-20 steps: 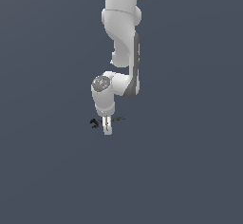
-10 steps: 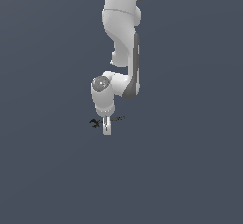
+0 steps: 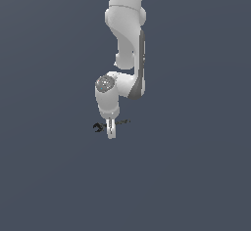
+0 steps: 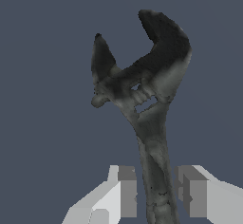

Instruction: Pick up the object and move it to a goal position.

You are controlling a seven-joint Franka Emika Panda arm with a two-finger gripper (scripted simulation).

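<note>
Floor (image 3: 196, 176) of flat grey-blue, bare all round the work spot, with nothing near to block a lift and no goal marker visible in either view. Arm (image 3: 127, 34) white, reaching down from the top of the exterior view, wrist bent over the tool. Gripper (image 3: 111, 131) down at floor level, straddling the handle: in the wrist view gripper (image 4: 156, 190) closed in, one finger either side of the shaft, already pinching by the look of it. Wrench (image 3: 100, 126) held in the gripper, forked head toward the exterior view's left, slim handle running between the fingers toward the right; in the wrist view wrench (image 4: 142, 95) dark, worn, head well clear of the pads (image 4: 126, 192).

Probably rigid metal, light enough for a plain pinch, not fragile, but thin and smooth, so liable to slip or pivot. Head-heavy too: grip on the shaft close to the head likely steadier than far down the handle. Low profile leaves little to bite on; fingertips had to sit right at the floor before closing.
</note>
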